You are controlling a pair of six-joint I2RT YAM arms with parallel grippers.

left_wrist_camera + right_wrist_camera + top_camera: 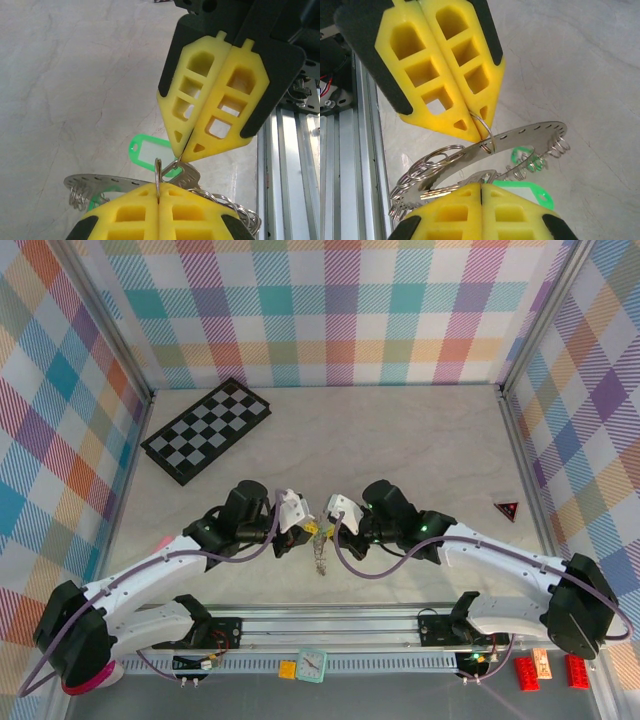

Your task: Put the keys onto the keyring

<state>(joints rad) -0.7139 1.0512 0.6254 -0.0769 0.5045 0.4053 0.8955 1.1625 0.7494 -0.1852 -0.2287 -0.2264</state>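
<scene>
My two grippers meet tip to tip above the table's middle. The left gripper [303, 525] [159, 189] is shut on a small split ring [158, 172] that threads a hole in the keyring [530, 137], a flat grey band hung with several small wire rings. The keyring [321, 558] dangles below both grippers. The right gripper [335, 523] [481, 186] is shut on a silver key [189, 175] with a green tag [147, 152] [532, 194], held against the split ring. A second green tag [520, 155] shows behind the band; its key is hidden.
A folded chessboard [207, 429] lies at the back left and a red triangle [507, 510] at the right. An aluminium rail [330, 625] runs along the near edge, with a small clock [312, 665] and red bricks [525, 673] in front. Plaid walls close three sides.
</scene>
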